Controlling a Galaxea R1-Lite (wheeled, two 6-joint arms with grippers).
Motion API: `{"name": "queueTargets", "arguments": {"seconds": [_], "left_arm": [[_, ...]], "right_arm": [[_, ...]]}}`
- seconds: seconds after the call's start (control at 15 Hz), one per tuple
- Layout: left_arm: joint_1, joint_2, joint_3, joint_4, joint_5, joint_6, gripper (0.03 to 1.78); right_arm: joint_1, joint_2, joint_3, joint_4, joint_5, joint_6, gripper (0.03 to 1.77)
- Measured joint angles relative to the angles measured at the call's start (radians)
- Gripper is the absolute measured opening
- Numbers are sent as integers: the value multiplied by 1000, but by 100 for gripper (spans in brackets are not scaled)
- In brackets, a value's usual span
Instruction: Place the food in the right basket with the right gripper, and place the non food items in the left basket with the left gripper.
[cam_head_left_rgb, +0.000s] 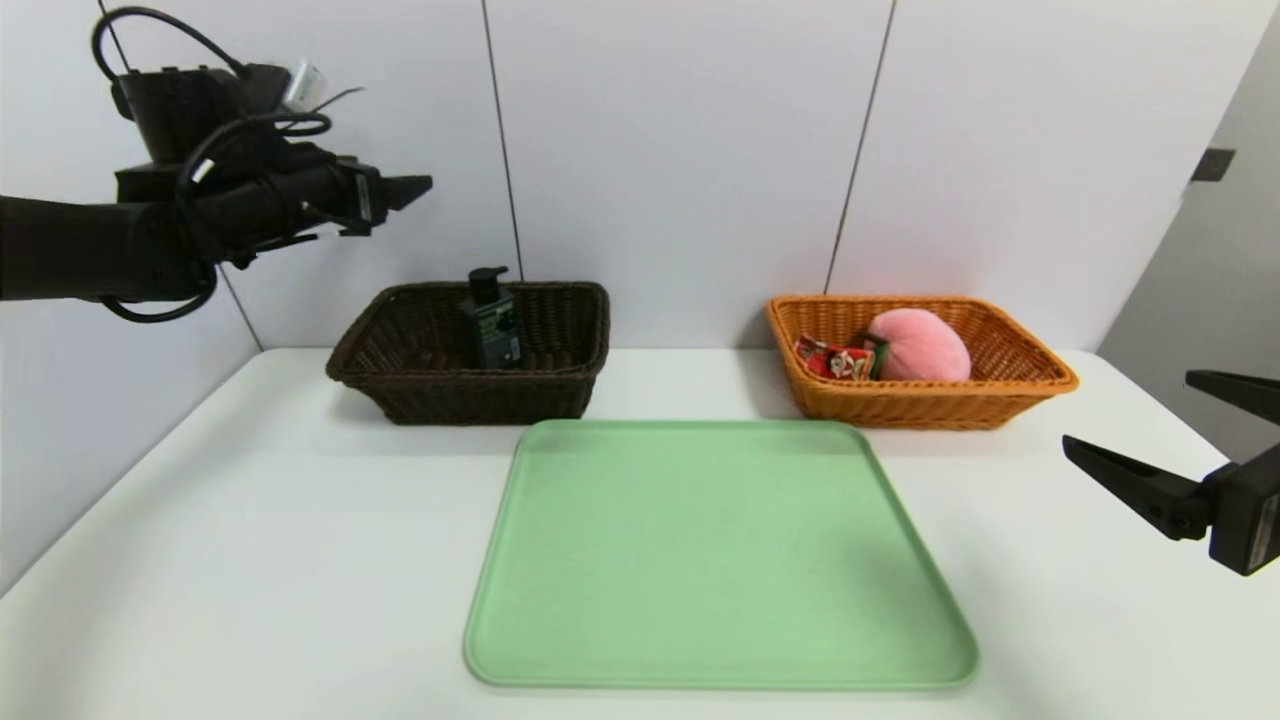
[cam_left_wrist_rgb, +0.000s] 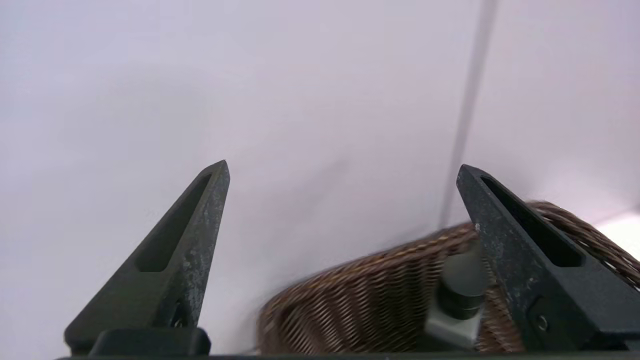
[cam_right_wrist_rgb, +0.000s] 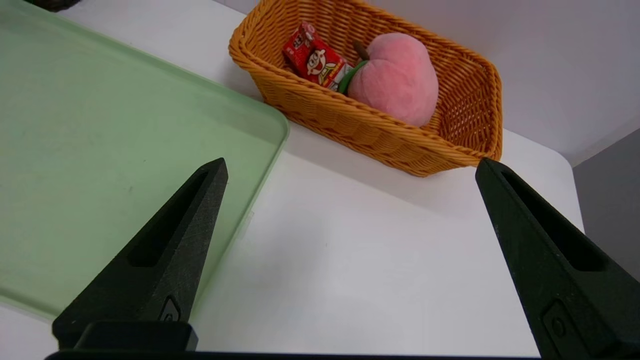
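Green tray (cam_head_left_rgb: 720, 560), dark pump bottle (cam_head_left_rgb: 490, 320) upright

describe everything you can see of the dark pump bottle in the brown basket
The dark green-black square pump bottle stands upright inside the dark brown woven wicker basket, toward its back right part. It has a black pump head on a narrower neck and a pale printed label on its front; the body looks like plastic. Its base is hidden behind the basket's wall. Nothing grips it: the left gripper is open and empty, above the bottle and the basket.
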Motion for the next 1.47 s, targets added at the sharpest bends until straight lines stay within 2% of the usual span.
{"name": "queueTargets", "arguments": {"seconds": [0.13, 0.2, 0.27, 0.4, 0.67, 0.87, 1.13, 1.33, 1.47], "left_arm": [[-17, -76, 55, 91, 187, -22, 163], [-28, -107, 94, 116, 260, -40, 164], [-42, -138, 141, 123, 318, -65, 165], [-72, -200, 239, 124, 387, -104, 166], [-119, -339, 419, 113, 441, -120, 167], [-167, -457, 561, 67, 491, -120, 168], [-180, -636, 756, 30, 496, -121, 169], [-162, -786, 914, 27, 497, -125, 169], [-136, -901, 1023, 26, 491, -126, 169]], "right_arm": [[-8, 0, -16, 0, -3, 0, 171], [-15, -1, -24, 0, -4, -2, 171], [-28, -1, -28, 0, -4, -4, 171], [-57, -5, -32, 0, -4, -5, 171], [-136, -34, -32, 0, 5, -19, 171], [-163, -80, -9, 1, 9, -31, 171], [-187, -170, 79, 1, 20, -49, 171], [-221, -243, 135, 0, 72, -52, 171], [-227, -294, 171, 6, 77, -45, 171]]}}
